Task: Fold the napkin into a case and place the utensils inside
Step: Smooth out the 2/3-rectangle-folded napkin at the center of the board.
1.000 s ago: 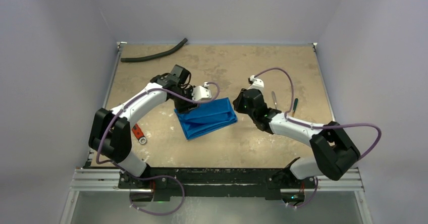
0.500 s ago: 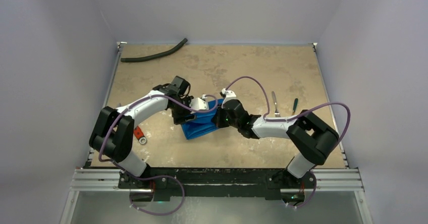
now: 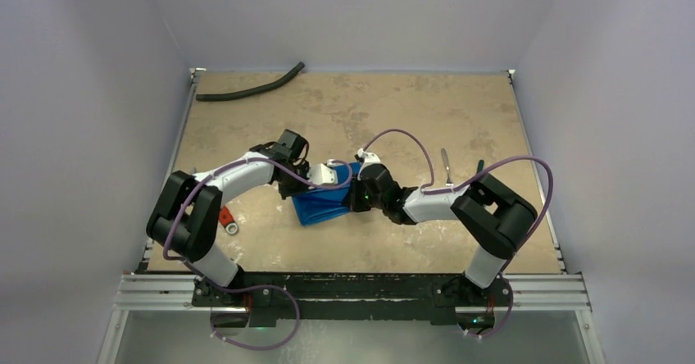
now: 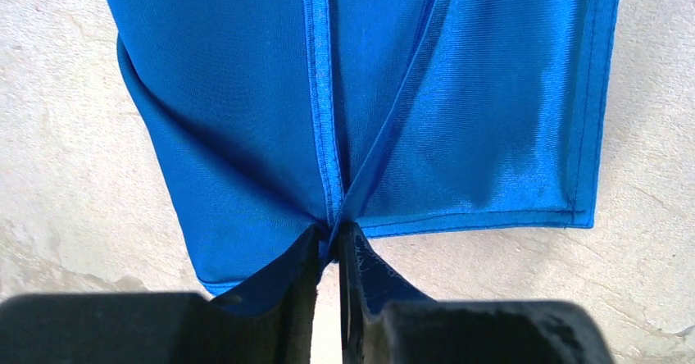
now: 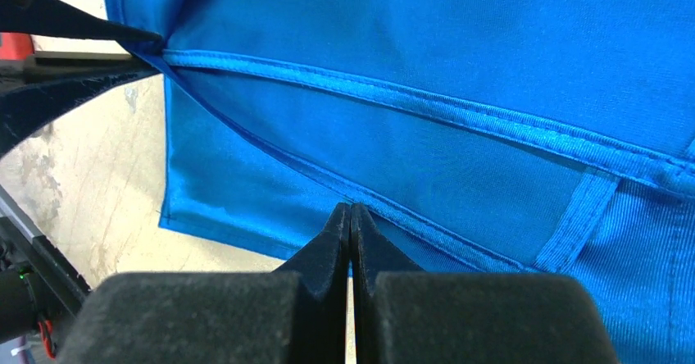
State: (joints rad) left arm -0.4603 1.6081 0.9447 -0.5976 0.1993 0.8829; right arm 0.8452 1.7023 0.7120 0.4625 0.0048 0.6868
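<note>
both jaws have closed in on the napkin [image 3: 321,207], mid tabletop [image 3: 393,110]. left jaws pinch its hem; right jaws shut tight at a fold, hold unclear. slippery satin could slide free, undoing the fold.

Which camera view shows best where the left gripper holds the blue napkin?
The left wrist view: the left gripper is shut on the napkin where two hemmed folds meet. The right wrist view shows those fingers from the side, at its upper left corner. In the top view the arms hide it.

Bright even light; satin sheen on napkin [image 4: 483,134]; faint shadows.
</note>
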